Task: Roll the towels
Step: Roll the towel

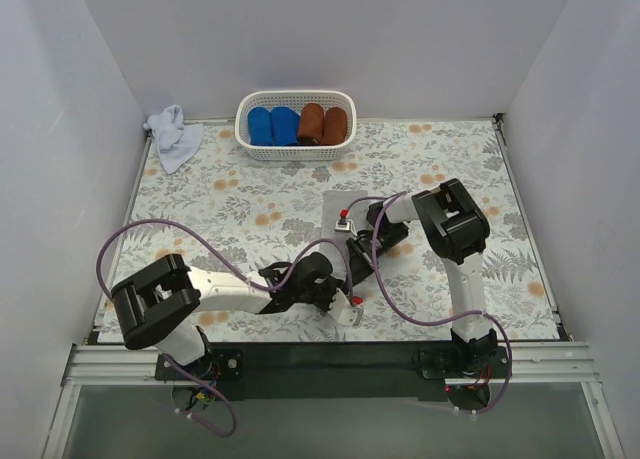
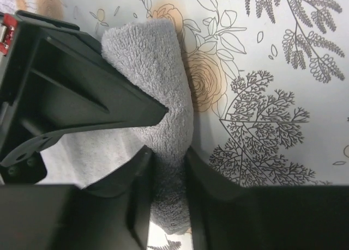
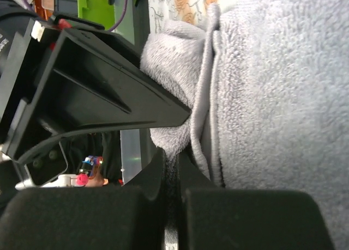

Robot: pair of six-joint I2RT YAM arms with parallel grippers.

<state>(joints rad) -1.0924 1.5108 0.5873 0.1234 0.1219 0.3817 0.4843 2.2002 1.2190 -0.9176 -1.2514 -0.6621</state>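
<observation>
- The left gripper (image 2: 166, 133) is closed narrowly on the rolled edge of the mid-grey fleecy cloth towel (image 2: 152, 54), which lies near the centre of the floral-printed table (image 1: 250, 194).
- The right gripper (image 3: 180, 133) pinches the same towel's folded edge.
- The pale blue-lavender cloth towel (image 1: 175, 137) lies crumpled at the table's 11 o'clock corner, near the white lattice plastic basket (image 1: 297, 155) at 12 o'clock.

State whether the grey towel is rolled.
Partly: grey towel has an edge curled over, pinched by left gripper and right gripper; rest lies flat.

No text is legible; white marks on the black casing (image 3: 5, 41) are perhaps lettering.
</observation>
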